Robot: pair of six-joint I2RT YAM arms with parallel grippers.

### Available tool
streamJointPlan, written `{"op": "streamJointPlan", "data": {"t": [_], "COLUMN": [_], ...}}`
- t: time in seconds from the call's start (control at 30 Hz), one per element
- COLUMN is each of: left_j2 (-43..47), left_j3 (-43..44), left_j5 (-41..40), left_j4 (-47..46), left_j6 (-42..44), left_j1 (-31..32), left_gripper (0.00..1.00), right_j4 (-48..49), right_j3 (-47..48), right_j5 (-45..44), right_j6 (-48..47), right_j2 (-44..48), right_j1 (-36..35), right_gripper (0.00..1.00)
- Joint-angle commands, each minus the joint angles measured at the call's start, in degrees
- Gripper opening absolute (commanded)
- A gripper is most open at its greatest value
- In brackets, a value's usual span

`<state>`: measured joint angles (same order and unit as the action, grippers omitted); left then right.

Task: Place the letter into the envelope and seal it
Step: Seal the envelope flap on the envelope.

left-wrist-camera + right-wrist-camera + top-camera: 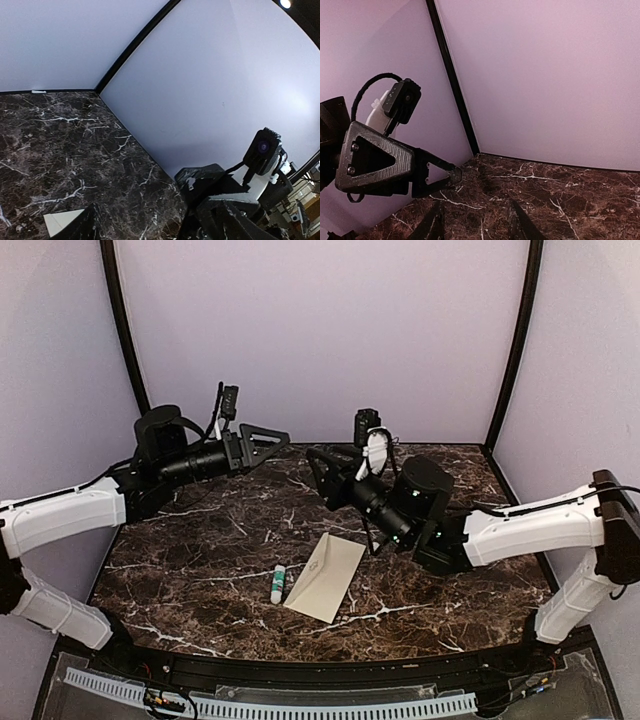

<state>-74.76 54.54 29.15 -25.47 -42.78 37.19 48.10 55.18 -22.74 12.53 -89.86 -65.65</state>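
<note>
The cream envelope (pixel 326 577) lies flat and slanted on the marble table (pixel 200 550), near the front middle. One pale corner of the envelope (pixel 62 221) shows at the bottom of the left wrist view. The letter is hidden; no separate sheet shows. My left gripper (pixel 268 443) hangs raised over the back left of the table, well away from the envelope. Its own view shows the left gripper (pixel 150 232) open, with only marble between the fingers. My right gripper (pixel 320 476) hovers above the table behind the envelope. In its own view the right gripper (pixel 476 227) is also open and empty.
A white glue stick with a green label (pixel 278 584) lies just left of the envelope. Purple walls close in the back and sides. The two grippers point toward each other: the right arm's head (pixel 210 185) shows in the left wrist view, the left gripper (pixel 375 160) in the right.
</note>
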Motion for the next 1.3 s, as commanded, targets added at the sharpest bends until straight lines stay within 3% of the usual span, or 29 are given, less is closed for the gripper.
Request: {"op": "streamJointPlan", "data": {"t": [0.0,0.2,0.3,0.57,0.7,1.0,1.1,1.27], "left_j2": [2.4,-1.1,-3.3,-2.4,-3.8,-5.7,-7.1,-8.5], "left_j3": [-3.4,-6.5,-6.4,-11.4,-13.2,-16.4,-16.7,-17.3], "left_j5": [-4.4,-6.6,-13.6,-35.2,-37.1,-33.5,-33.0,-32.1], "left_j4": [14.9,22.9,34.0,47.6,50.1,49.2,49.6,50.6], "left_j6": [11.5,12.7,13.1,8.3,4.3,2.9,3.2,4.0], "left_j1": [-1.1,-2.0,-2.1,-2.9,-4.7,-7.5,-7.5,-7.5], "left_gripper": [0.79,0.78,0.76,0.8,0.84,0.8,0.73,0.51], "right_j4": [-9.0,-27.0,-33.1,-29.9,-29.2,-27.7,-27.5,-26.8], "right_j3": [-1.9,-1.7,-1.7,-5.6,-5.7,-8.5,-9.0,-9.5], "right_j5": [-2.7,2.1,0.8,1.3,1.9,1.2,1.3,1.4], "right_j6": [3.5,11.3,14.2,17.6,17.7,18.1,18.6,19.2], "right_j2": [4.9,6.1,6.8,8.9,8.6,11.2,11.4,11.2], "right_j1": [0.8,3.3,3.7,4.4,4.4,5.1,5.1,5.2], "right_gripper": [0.43,0.5,0.51,0.54,0.54,0.55,0.55,0.54]}}
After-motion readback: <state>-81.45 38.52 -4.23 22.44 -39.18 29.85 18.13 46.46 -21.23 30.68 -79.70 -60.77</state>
